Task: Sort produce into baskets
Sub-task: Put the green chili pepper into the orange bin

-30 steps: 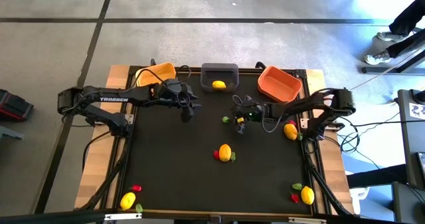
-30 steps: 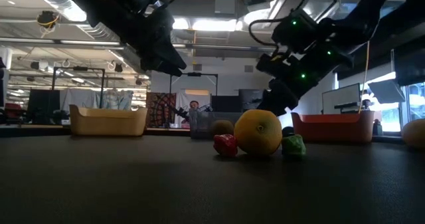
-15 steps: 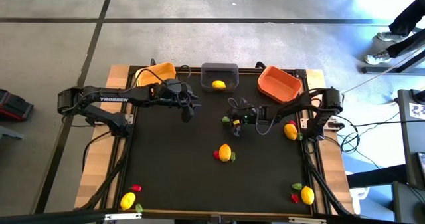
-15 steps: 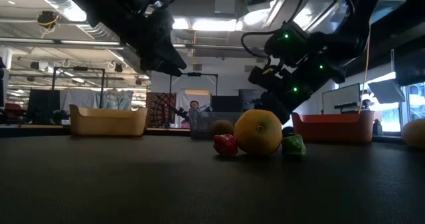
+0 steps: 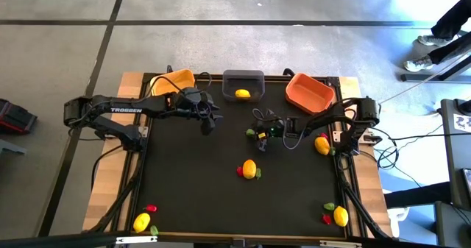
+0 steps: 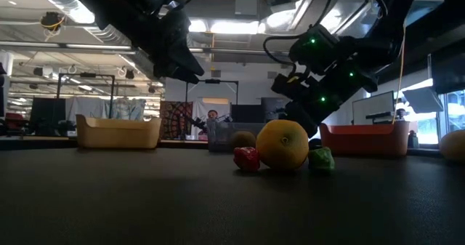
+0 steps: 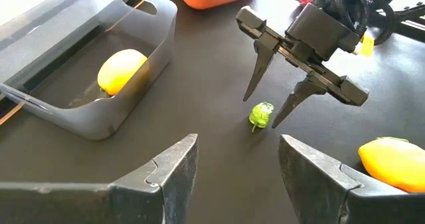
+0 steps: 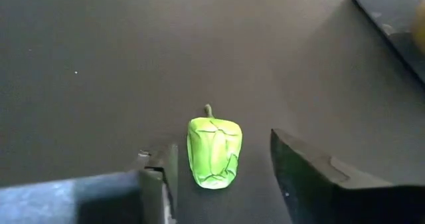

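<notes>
Three baskets are sitting in a row along the table's far edge, one fruit lying in the middle one. A pepper is lying between the right gripper's fingers, with the left gripper hanging to its left.

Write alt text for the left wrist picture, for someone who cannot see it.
The right arm's open tool straddles a small green pepper on the black table, fingers on either side of it. Nearby, a grey bin holds one lemon. The left tool's own open fingers frame the foreground.
</notes>
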Motion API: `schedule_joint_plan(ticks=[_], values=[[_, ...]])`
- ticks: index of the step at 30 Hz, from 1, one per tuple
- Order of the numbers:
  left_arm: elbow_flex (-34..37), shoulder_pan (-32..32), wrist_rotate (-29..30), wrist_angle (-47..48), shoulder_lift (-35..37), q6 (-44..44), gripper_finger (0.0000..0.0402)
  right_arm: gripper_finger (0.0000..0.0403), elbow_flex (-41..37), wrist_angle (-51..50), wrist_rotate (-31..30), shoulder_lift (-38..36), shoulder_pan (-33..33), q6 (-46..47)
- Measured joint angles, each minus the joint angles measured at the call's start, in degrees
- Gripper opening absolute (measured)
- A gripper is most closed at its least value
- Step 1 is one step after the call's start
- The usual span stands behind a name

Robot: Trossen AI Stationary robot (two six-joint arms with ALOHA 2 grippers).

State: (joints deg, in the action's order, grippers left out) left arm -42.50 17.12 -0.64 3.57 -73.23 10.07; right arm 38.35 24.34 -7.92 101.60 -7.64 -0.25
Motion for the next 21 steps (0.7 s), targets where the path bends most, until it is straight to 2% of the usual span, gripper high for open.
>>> schedule_joint_plan(ticks=[8,21], values=[[0.00,-0.02,0.00,0.00,0.00,0.00,0.0203,0.0102,0.00,-0.42,-0.02,0.00,0.00,0.00],[0.00,0.00,0.00,0.09,0.00,0.00,0.0203,0.0048,0.07,1.28,0.62,2.14,0.11,0.20]])
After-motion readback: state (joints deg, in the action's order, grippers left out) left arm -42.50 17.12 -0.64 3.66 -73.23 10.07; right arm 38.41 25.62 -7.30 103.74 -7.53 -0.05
